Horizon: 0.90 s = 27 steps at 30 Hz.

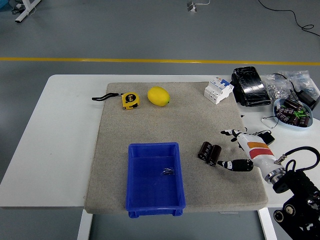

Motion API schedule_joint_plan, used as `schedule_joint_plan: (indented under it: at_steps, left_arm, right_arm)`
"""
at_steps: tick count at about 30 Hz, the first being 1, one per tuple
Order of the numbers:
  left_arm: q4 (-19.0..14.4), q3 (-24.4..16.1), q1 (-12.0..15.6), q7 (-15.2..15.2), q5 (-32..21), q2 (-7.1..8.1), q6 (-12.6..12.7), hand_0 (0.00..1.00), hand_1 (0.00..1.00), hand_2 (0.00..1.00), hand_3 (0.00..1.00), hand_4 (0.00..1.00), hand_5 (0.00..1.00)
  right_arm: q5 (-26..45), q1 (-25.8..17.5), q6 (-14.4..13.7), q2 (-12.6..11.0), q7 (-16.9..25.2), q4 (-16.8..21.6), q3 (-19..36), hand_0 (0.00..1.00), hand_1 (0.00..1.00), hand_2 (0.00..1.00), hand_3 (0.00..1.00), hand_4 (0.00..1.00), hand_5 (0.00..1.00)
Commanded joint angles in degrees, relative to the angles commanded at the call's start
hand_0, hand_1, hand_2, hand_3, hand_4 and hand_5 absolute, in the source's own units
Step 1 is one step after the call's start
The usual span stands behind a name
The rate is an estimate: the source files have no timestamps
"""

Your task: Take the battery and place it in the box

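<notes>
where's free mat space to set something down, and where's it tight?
Free: the mat's middle, between the lemon and blue box, and its left strip below the tape measure. Tight: lower right, where the right robot hand sits open beside the batteries, and the table's cluttered far right corner.

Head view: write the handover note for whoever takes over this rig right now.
Right hand: fingers spread, holding nothing, just right of the battery.
Left hand: not in view.
Battery: two dark cylinders lying side by side on the grey mat, to the right of the blue box, not lifted.
Blue box: near the mat's front edge; a small dark item lies inside, too small to identify.
Done: hand brought up beside the battery.
Left: grasp it, lift, carry it left over the box, release.
</notes>
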Motion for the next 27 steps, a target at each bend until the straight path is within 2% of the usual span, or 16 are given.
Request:
schedule_joint_plan:
  at_steps: [2,3,13,27]
  left_arm:
    - [0.0,-0.04,-0.01,0.02,0.05,-0.01,0.01,0.743,0.708,0.762,0.662,0.68,0.703]
    - [0.0,-0.06,-0.02,0.05,0.09,-0.01,0.01,0.743,0.708,0.76,0.662,0.681,0.703]
    - [0.01,-0.22,0.05,0.11,0.47,0.03,-0.13,0.743,0.707,0.76,0.663,0.681,0.703]
    - [0.01,-0.44,0.25,0.26,0.7,-0.18,-0.14,0.743,0.705,0.759,0.663,0.681,0.703]
  right_arm:
    - [-0.18,0.15,0.05,-0.01,-0.08,-0.12,-0.06,0.377,0.587,0.752,0.802,0.998,0.285]
    - [-0.28,0.32,0.16,-0.02,-0.15,-0.26,-0.12,0.334,0.547,0.738,0.797,0.998,0.291]
    - [-0.3,1.13,1.47,0.12,-1.09,-0.64,-1.72,0.328,0.529,0.734,0.795,0.998,0.303]
    - [2.98,2.23,-1.78,0.79,-1.34,-2.63,-4.41,0.313,0.5,0.689,0.782,0.998,0.318]
